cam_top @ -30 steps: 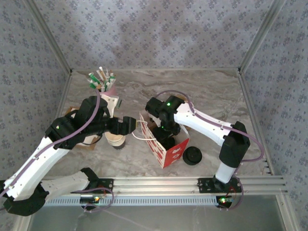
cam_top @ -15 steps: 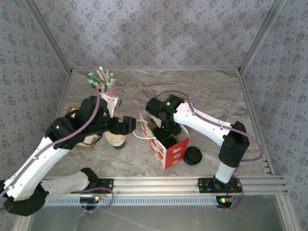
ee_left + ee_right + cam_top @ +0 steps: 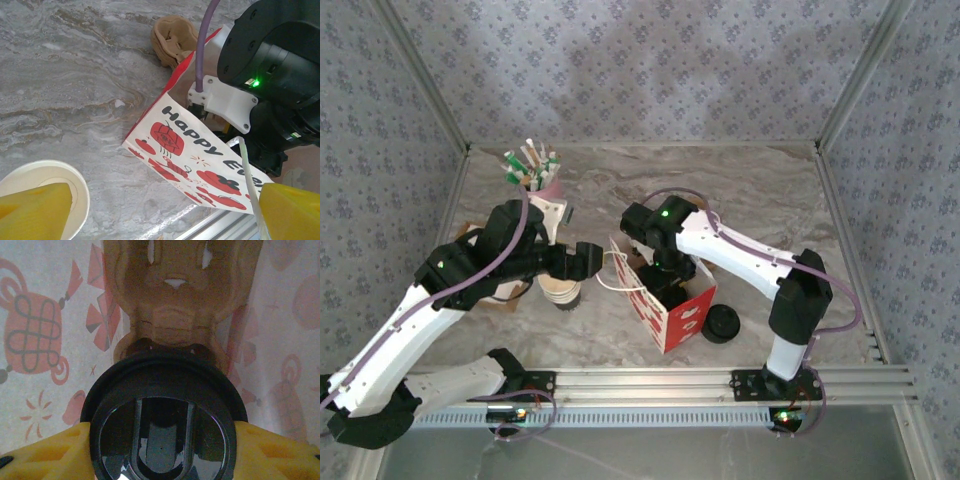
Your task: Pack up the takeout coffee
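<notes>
My right gripper (image 3: pixel 162 455) clamps the coffee (image 3: pixel 162 410) inside the bag (image 3: pixel 670 315); my left gripper (image 3: pixel 605 262) gapes wide. The table (image 3: pixel 760 200) is grey marble, and the walls (image 3: pixel 650 70) are patterned blue-grey.

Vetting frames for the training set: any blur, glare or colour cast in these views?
Right wrist: black lid soft, close up, pale glare at its lower edge, warm cast through the paper bag. Left wrist: bag print sharp, yellow fingers blurred. Top external: even light, soft shadows.
</notes>
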You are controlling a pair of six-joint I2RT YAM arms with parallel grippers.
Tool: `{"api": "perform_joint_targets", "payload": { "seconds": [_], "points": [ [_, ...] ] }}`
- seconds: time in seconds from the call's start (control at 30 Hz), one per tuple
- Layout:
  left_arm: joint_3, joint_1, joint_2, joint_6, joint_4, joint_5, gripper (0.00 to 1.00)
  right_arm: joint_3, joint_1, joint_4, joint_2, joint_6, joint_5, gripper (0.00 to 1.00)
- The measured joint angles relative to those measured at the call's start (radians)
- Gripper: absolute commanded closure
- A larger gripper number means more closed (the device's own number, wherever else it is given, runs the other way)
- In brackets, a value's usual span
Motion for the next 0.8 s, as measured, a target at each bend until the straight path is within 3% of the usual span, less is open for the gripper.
{"api": "perform_joint_targets", "payload": {
  "seconds": [0.8],
  "points": [
    [-0.011,0.000,-0.016,0.000,0.000,0.000,0.04,0.020,0.006,-0.011,0.012,0.000,0.003,0.39]
  ]
}}
